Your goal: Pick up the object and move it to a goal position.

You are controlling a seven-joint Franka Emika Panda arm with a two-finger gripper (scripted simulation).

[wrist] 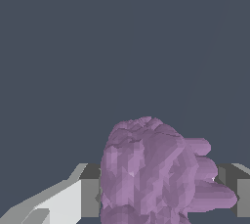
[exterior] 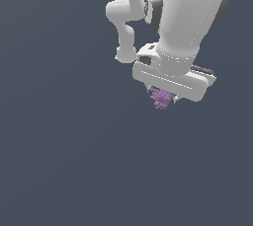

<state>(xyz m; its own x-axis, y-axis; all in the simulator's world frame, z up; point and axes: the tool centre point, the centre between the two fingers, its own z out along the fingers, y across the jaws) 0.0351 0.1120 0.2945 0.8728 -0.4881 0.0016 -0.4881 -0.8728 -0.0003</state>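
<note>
A white Panda arm (exterior: 188,18) reaches down across a plain slate-grey ground, its gripper (exterior: 163,96) closed on the object (exterior: 161,98), a small purple lump of bumps and spikes tucked just under the broad white hand, toward the exterior view's right of centre. No goal marker shows in either view.

By its look the object is light and rigid, a hard knot of stubby points rather than anything soft. The bumpy skin should give the fingers purchase, though uneven contact could let it twist. The best hold appears to be across the thick middle of the body, not on the thin spikes, but only one finger seems to sit there, the other meeting the spikes' tips.

The exterior view gives part of the arm and the object's place beneath the hand, but hides the fingers almost entirely. The wrist view fills that gap: the object (wrist: 151,174) bulks large between grey fingers (wrist: 90,196), one pressed at its flank, the other at the tips of spikes jutting from one side. Neither view makes plain whether the object is off the ground.
</note>
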